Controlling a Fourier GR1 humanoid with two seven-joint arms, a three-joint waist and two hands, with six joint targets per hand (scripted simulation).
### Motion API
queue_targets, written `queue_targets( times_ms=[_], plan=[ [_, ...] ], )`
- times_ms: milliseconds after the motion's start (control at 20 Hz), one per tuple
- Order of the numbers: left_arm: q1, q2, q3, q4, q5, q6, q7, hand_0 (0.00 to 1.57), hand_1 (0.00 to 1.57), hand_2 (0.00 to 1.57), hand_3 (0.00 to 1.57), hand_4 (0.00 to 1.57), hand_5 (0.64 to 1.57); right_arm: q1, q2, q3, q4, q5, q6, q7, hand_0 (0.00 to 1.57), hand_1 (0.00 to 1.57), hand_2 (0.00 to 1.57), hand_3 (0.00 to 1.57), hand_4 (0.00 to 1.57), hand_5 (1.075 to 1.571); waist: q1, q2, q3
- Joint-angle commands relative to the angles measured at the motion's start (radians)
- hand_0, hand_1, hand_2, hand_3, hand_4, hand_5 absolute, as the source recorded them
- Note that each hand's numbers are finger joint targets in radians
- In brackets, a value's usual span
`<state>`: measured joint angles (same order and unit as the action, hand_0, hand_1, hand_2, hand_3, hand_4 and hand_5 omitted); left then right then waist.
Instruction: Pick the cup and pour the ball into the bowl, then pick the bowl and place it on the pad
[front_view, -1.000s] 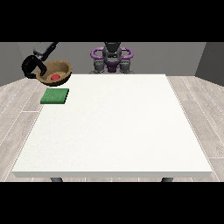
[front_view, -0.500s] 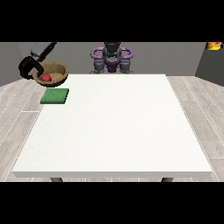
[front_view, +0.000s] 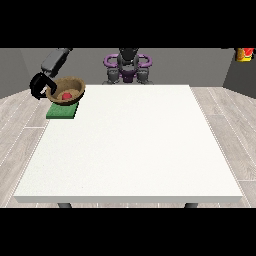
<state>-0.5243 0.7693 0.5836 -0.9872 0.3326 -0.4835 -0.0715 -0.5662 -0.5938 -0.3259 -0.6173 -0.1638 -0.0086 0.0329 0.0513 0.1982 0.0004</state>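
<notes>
A brown bowl (front_view: 69, 88) with a red ball (front_view: 66, 95) inside it is tilted towards the camera at the table's far left corner. The black hand at the view's left (front_view: 39, 85) has its fingers curled round the bowl's left rim. The bowl hangs over the far edge of the green pad (front_view: 62, 112), which lies flat on the table; I cannot tell whether they touch. A small red and yellow thing (front_view: 244, 54) shows at the view's top right, far off the table. The other hand is out of sight.
The white table (front_view: 135, 145) stretches wide towards the camera, its edges running close to the pad at the left. The robot's torso (front_view: 127, 65) stands behind the far edge.
The bowl has shifted left, then back right and lower over the pad, still in the hand. The red and yellow thing appeared at the top right half a second ago.
</notes>
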Motion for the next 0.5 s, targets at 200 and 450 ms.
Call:
queue_targets(
  times_ms=[200, 450],
  plan=[
    [-0.012, 0.026, -0.003, -0.025, 0.033, 0.02, 0.061, 0.0, 0.0, 0.0, 0.0, 1.19, 1.562, 0.008, -0.015, -0.062, 0.086, -0.039, -0.024, 0.01, 1.57, 1.57, 1.57, 1.01, 0.53, 1.568, 0.003, -0.01, 0.0002],
    [0.007, 0.021, -0.005, -0.045, 0.042, -0.011, 0.008, 0.0, 0.0, 0.0, 0.0, 1.2, 1.56, -0.033, -0.125, -0.098, 0.102, -0.032, -0.067, 0.01, 1.55, 1.55, 1.51, 0.93, 0.0, 1.554, 0.033, 0.03, 0.0001]
  ],
)
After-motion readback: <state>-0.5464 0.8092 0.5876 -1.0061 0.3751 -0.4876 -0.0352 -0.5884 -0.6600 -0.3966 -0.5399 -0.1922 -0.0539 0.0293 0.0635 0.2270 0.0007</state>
